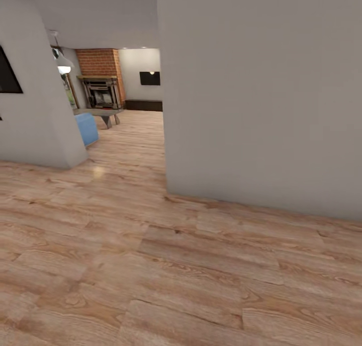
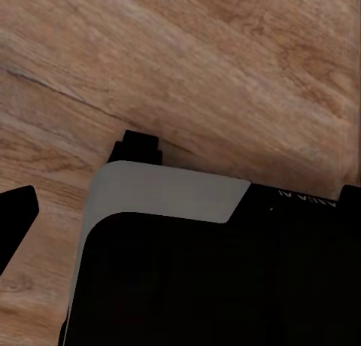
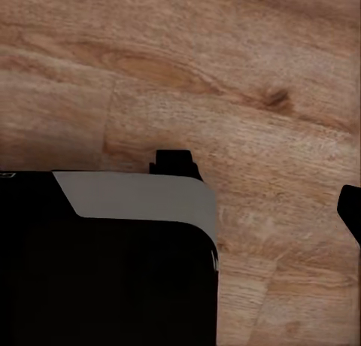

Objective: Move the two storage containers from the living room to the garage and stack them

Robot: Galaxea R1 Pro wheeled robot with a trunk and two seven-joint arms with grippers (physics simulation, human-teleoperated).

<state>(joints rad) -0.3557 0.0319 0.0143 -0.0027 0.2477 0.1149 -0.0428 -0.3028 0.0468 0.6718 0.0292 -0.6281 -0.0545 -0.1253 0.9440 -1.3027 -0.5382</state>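
Observation:
No orange-red storage container shows in these views. I stand on a light wood-plank floor (image 1: pixel 151 265) in a passage, looking through an opening into the living room, with its brick fireplace (image 1: pixel 102 67) and blue sofa (image 1: pixel 87 128) far ahead at the left. In the left wrist view my left gripper (image 2: pixel 183 210) is open, with one black fingertip (image 2: pixel 16 220) at each side edge and nothing between them. My right gripper (image 3: pixel 180 203) hangs over the planks too, with one fingertip (image 3: pixel 351 210) far out at the frame's edge. The robot's own dark, grey-topped base (image 2: pixel 173 192) lies under both.
A broad pale wall (image 1: pixel 261 95) stands close ahead on the right, its corner at the opening. A second wall corner (image 1: pixel 45 130) juts in at the left. Beyond are a low bench (image 1: pixel 104 114), a dark cabinet (image 1: pixel 144 105) and a wall TV (image 1: pixel 150 78).

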